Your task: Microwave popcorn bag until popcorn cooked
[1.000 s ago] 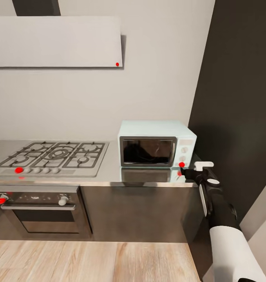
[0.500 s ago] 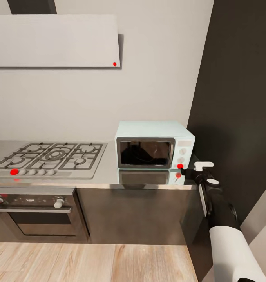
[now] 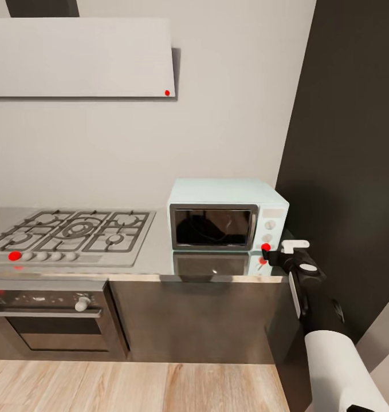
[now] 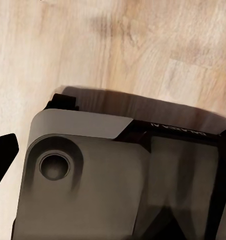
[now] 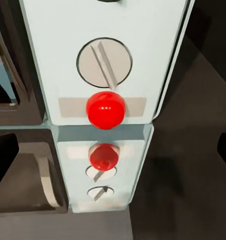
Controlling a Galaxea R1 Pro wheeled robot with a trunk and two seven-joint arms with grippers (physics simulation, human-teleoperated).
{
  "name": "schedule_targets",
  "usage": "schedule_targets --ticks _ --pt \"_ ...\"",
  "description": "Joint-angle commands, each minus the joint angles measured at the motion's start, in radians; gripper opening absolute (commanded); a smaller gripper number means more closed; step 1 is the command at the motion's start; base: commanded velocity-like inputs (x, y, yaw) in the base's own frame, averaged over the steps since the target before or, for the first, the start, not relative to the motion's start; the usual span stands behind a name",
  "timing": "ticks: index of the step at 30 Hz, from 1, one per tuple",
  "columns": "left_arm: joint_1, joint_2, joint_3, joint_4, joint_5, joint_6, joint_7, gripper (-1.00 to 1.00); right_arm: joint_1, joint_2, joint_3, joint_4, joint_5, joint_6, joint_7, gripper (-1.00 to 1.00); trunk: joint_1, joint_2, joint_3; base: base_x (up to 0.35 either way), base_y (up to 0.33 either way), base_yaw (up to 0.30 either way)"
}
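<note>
Now, quick pass over the scene.
microwave: pale mint box, sits at the right end of the countertop, against the grey wall, next to the dark tall panel on the right. Door is closed, dark glass; nothing inside can be made out.
microwave controls: two white knobs on the right strip, red dot below them. In the right wrist view the lower knob and the red button fill the middle, with their reflection in the steel below.
right gripper: held just in front of the microwave's lower right corner, near the red dot, at counter-edge height. Black wrist with white parts, arm rising from the lower right. Whether the tips touch the button, cannot tell. How far open, cannot tell; dark finger edges sit far out at both sides of the right wrist view, nothing between them.
left gripper: one dark fingertip at the picture edge in the left wrist view, over the pale wood floor and the robot's own grey base. Opening not readable.
gas hob: left of the microwave, black grates, row of knobs, one red mark at its front.
oven: under the hob, bar handle.
hood: flat pale panel on the wall above the hob, small red dot at its corner.
popcorn bag: not made out anywhere on the counter stretch in view.
</note>
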Motion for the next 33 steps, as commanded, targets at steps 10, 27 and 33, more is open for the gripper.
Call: schedule_targets --ticks 10,27,33 --pt "-0.001 0.000 0.001 0.001 0.008 0.000 -0.004 1.00 -0.001 0.002 -0.004 0.017 0.013 0.004 0.009 1.00 0.000 -0.001 -0.001 0.001 0.000 0.000" --pt "-0.001 0.000 0.001 0.001 0.006 -0.001 -0.004 1.00 -0.001 0.002 -0.005 0.022 0.012 0.007 0.003 -1.00 0.000 -0.001 -0.001 0.000 0.000 0.000" --pt "-0.001 0.000 0.001 0.001 0.007 -0.002 -0.004 1.00 -0.001 0.005 -0.005 0.045 0.013 0.004 -0.014 -1.00 0.000 -0.001 -0.001 0.000 0.000 0.000"
